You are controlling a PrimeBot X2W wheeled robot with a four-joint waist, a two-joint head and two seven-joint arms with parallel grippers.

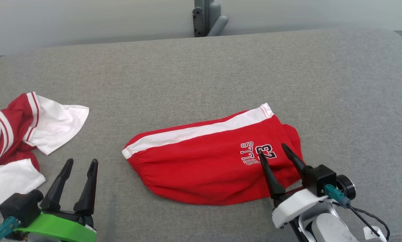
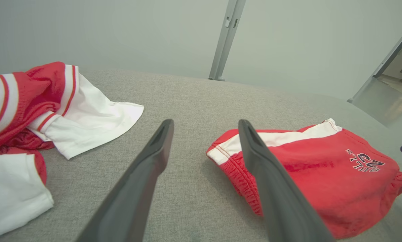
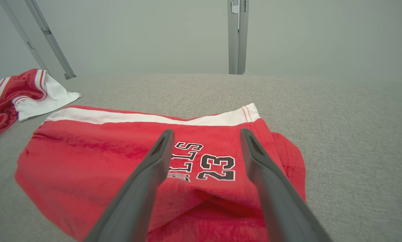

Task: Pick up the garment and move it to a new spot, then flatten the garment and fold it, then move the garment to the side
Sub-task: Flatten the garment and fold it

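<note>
- Desk: covered in grey woven cloth, matt, with a fine, slightly rough grain.
- Red shorts: soft, matt cloth, faintly fuzzy; the white stripe carries red stitching.
- Red-and-white garment: thin, smooth, matt cloth.
- Left claw and right claw: smooth, dark, matt plastic fingers.
- Green mount: smooth plastic with a slight sheen.
- Post: grey, smooth, seemingly painted metal.

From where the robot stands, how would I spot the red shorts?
On the grey padded surface, look right of centre, by the right gripper. The red shorts lie flat, with a white stripe and a printed 23, unlike the crumpled red-and-white garment at left.
</note>
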